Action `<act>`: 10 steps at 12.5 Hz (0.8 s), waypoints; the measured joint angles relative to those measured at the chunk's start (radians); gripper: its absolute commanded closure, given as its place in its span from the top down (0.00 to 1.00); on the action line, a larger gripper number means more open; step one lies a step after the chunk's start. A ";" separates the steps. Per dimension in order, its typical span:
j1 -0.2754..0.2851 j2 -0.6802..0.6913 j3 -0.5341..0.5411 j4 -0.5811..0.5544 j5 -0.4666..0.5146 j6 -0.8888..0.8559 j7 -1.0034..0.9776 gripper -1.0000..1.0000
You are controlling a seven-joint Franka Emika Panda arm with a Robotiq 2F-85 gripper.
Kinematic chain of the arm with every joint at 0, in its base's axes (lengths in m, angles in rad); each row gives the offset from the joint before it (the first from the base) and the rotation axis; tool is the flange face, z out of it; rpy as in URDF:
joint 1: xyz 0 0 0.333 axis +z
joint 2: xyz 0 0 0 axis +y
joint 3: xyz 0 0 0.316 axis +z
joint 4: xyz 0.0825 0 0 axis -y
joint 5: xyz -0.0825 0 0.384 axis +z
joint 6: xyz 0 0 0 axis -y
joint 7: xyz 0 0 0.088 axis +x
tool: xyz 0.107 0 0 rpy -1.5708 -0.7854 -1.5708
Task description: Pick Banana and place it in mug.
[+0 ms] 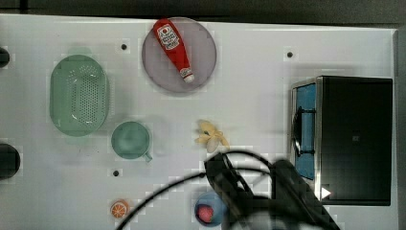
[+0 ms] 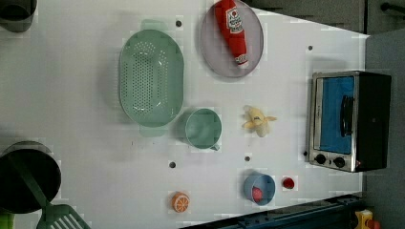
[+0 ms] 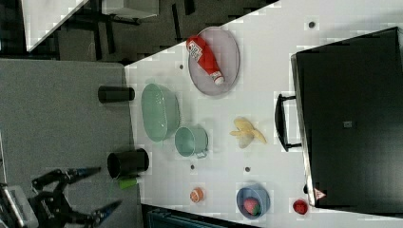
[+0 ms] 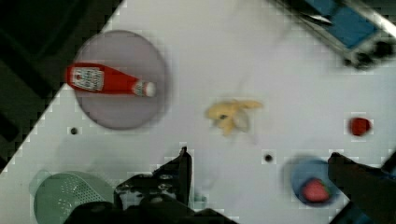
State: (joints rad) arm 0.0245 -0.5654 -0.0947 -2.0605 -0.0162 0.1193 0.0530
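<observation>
The pale yellow banana (image 1: pixel 210 135) (image 2: pixel 258 121) (image 3: pixel 246 131) (image 4: pixel 231 114) lies on the white table with its peel flaps splayed. The teal mug (image 1: pixel 130 140) (image 2: pixel 203 129) (image 3: pixel 190 141) stands upright to the top view's left of it, handle toward the table's near edge, with nothing inside. My gripper (image 4: pixel 259 161) (image 1: pixel 246 167) hangs above the table, just toward the top view's bottom from the banana. Its two dark fingers (image 4: pixel 183 163) stand wide apart with nothing between them.
A pale-green colander (image 1: pixel 79 93) sits beyond the mug. A ketchup bottle (image 1: pixel 173 48) lies on a grey plate (image 1: pixel 203 57). A toaster oven (image 1: pixel 352 139) fills the top view's right. Near the front stand a blue bowl (image 2: pixel 260 188) and an orange slice (image 2: pixel 180 202).
</observation>
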 measured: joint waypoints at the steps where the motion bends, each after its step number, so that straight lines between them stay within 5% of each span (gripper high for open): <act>1: 0.006 0.031 0.001 -0.027 0.020 0.033 -0.019 1.00; 10: -0.010 0.549 0.022 -0.408 0.005 0.569 -0.429 1.00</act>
State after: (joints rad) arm 0.0149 -0.0162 -0.0722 -2.4688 -0.0116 0.6885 -0.3765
